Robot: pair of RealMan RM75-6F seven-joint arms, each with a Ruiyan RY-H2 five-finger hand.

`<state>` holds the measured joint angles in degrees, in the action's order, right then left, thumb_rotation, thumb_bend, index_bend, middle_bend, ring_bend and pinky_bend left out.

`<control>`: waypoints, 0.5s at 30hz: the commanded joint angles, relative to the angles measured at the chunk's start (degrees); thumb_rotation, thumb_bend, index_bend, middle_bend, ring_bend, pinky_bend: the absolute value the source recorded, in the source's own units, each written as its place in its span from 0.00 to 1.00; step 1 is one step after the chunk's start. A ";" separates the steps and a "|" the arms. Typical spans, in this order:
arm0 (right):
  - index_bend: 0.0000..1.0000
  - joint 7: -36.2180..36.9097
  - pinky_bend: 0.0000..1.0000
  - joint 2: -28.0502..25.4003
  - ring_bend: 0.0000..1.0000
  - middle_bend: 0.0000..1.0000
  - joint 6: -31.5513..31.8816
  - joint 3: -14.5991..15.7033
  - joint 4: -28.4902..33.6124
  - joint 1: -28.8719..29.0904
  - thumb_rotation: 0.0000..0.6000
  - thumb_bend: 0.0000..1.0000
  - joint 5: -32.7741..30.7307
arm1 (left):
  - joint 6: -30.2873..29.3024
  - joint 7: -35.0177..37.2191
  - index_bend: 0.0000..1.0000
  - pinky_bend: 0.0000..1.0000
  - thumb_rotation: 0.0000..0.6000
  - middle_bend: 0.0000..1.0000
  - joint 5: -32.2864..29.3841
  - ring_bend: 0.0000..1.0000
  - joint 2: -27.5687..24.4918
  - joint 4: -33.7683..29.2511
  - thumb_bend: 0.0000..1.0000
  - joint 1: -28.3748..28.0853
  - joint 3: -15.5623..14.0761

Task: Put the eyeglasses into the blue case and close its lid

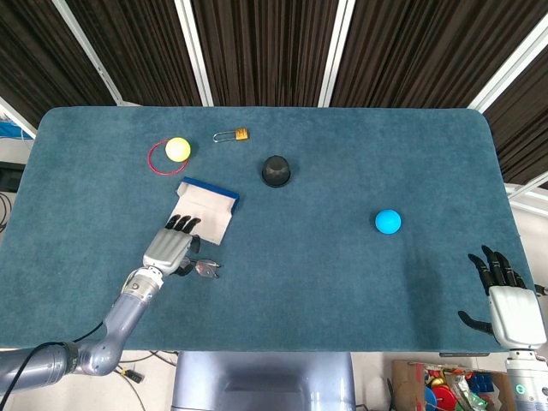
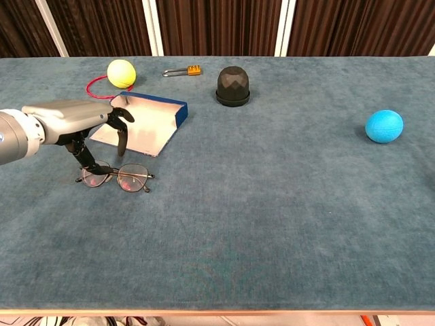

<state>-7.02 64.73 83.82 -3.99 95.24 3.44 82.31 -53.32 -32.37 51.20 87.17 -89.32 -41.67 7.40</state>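
My left hand (image 2: pixel 81 125) hovers unclenched over the eyeglasses (image 2: pixel 117 176), their long axis running nine to three; my right hand (image 1: pixel 511 311), spread and empty, sits far off.

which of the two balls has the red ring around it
The yellow ball at the far left, which sits on the edge of the red ring. The blue ball sits alone on the right side.

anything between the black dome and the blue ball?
Nothing: in the chest view the stretch from the black dome to the blue ball is bare table. The head view shows the same.
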 commanded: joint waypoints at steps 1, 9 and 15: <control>0.13 0.03 0.23 0.00 0.00 0.00 -0.02 -0.03 0.00 0.01 1.00 0.12 -0.05 | -0.14 -0.12 0.51 0.00 1.00 0.10 -0.48 0.00 0.44 0.61 0.25 -0.14 -0.21; 0.13 0.09 0.23 -0.04 0.00 0.00 -0.19 -0.07 0.10 0.06 1.00 0.12 -0.21 | -0.07 -0.33 0.51 0.00 1.00 0.10 0.22 0.00 1.35 1.60 0.28 -0.58 -1.27; 0.13 -0.02 0.23 -0.08 0.00 0.00 -0.23 -0.06 0.11 0.07 1.00 0.12 -0.22 | -0.14 -0.30 0.52 0.00 1.00 0.10 0.02 0.00 1.90 2.47 0.31 -0.95 -1.36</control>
<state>-7.03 64.65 83.59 -4.05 95.35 3.51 82.09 -53.49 -32.62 51.26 89.02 -86.90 -42.58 6.08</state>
